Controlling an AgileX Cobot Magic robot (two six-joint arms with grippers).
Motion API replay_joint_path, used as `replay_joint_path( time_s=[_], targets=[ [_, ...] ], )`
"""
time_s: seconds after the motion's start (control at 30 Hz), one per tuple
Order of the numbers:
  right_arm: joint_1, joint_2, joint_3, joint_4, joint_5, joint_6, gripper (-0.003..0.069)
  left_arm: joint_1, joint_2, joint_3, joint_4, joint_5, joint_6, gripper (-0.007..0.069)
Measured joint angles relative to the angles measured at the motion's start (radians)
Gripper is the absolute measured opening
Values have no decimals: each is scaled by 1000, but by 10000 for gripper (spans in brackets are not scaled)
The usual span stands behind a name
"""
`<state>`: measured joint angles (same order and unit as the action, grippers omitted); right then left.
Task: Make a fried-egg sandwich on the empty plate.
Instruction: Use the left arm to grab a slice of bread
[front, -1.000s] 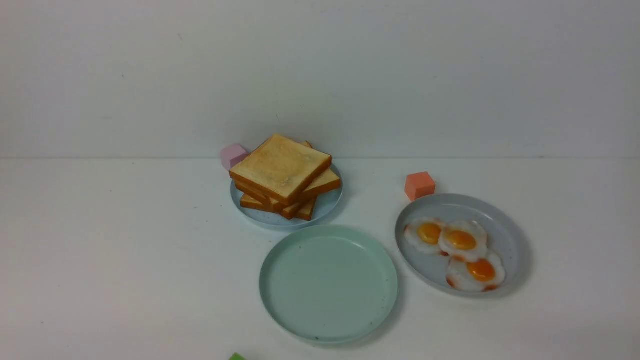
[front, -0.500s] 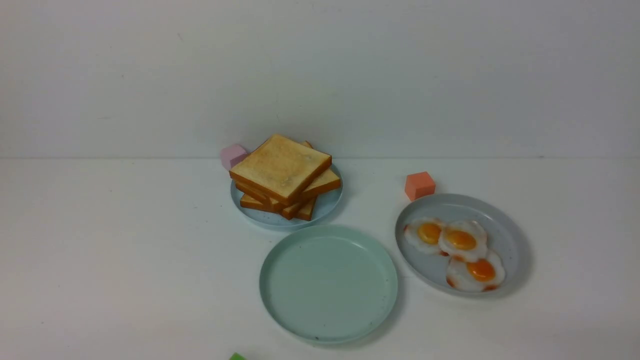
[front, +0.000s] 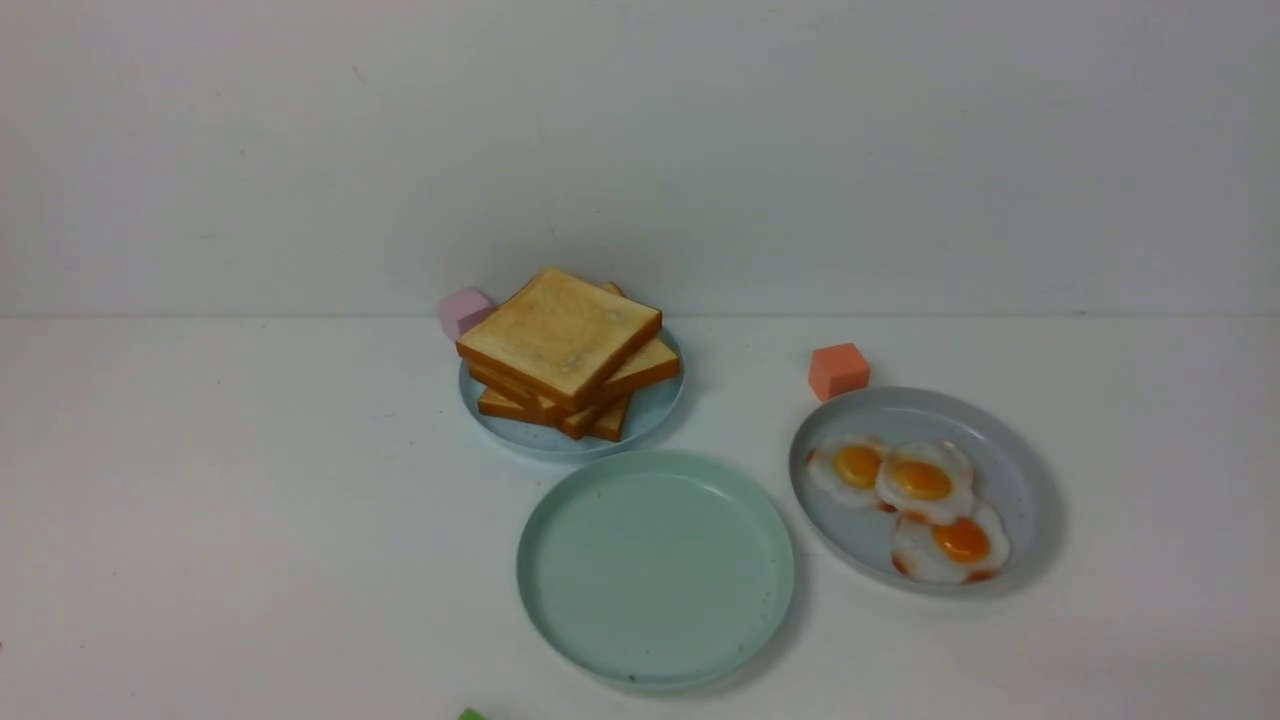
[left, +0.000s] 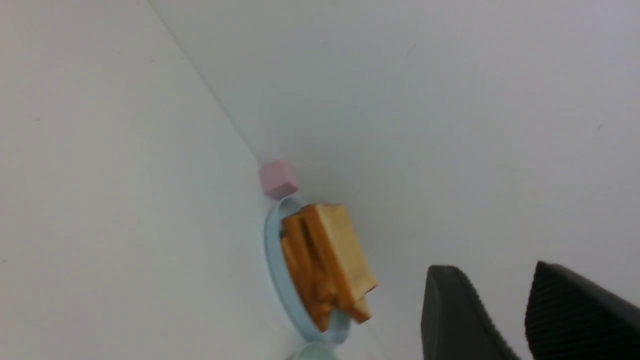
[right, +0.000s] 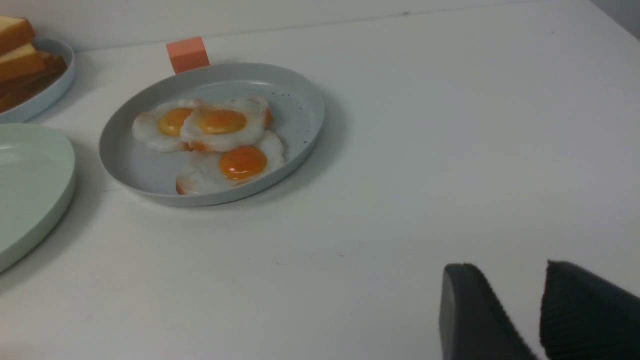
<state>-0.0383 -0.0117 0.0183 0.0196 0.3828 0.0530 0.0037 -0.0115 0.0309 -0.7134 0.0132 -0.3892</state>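
Left gripper: I see my left gripper (left: 495, 270) in its own wrist view, its dark fingers parted, with nothing between the tips.
Right gripper: my right gripper (right: 510, 267) shows the same way in the other wrist view, fingers apart and holding nothing.
Green plate: the round pale mint-green plate (front: 655, 570) lies bare on the white table (front: 250, 520), in the middle of my front view and nearer to me than the other two plates.
Toast: beyond it, slightly to the left, I have a stack of toast slices (front: 560, 335) with golden faces and browner crusts, turned at different angles to each other.
Blue plate: the smaller light-blue plate (front: 650, 410) carries that stack, just behind the green one.
Eggs: three fried eggs (front: 925, 480) with orange yolks lie partly overlapping, over to the right.
Grey plate: they rest on the grey plate (front: 1010, 480), to the right of the green plate and apart from it.
Pink block: a pink block (front: 465, 313) sits by the far left side of the blue plate.
Orange block: an orange block (front: 839, 372) sits just behind the grey plate.
Green object: only a corner of something bright green (front: 471, 715) reaches into my front view at its near edge.
Wall: a pale wall (front: 640, 140) rises behind the table.
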Motion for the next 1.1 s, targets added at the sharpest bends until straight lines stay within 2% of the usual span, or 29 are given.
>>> replay_joint_path(
  time_s=[0.2,0.27,0.33,0.37,0.5,0.57,0.6,0.67,0.83,0.93,1.0,1.1],
  targets=[
    [0,0,0,0,0,0,241,-16,0,-128,49,126,130,234],
    [0,0,0,0,0,0,241,-75,33,-223,63,202,218,209],
    [0,0,0,0,0,0,241,-105,72,-262,68,256,256,195],
    [0,0,0,0,0,0,241,-154,136,-327,72,341,319,174],
    [0,0,4,6,-39,13,241,-263,391,-518,98,679,430,140],
    [0,0,8,77,-81,71,241,-299,526,-616,123,841,470,137],
    [0,0,8,86,-86,78,241,-302,551,-626,128,868,474,137],
    [0,0,8,221,-160,186,241,-321,695,-727,157,978,529,137],
    [0,0,8,391,-277,312,241,-322,868,-800,168,986,567,137],
    [0,0,8,453,-350,348,241,-322,953,-801,169,946,655,137],
    [7,0,-4,452,-350,354,241,-322,995,-802,165,911,714,134],
    [56,3,-122,392,-214,323,241,-322,1056,-829,152,872,757,104]
  ],
)
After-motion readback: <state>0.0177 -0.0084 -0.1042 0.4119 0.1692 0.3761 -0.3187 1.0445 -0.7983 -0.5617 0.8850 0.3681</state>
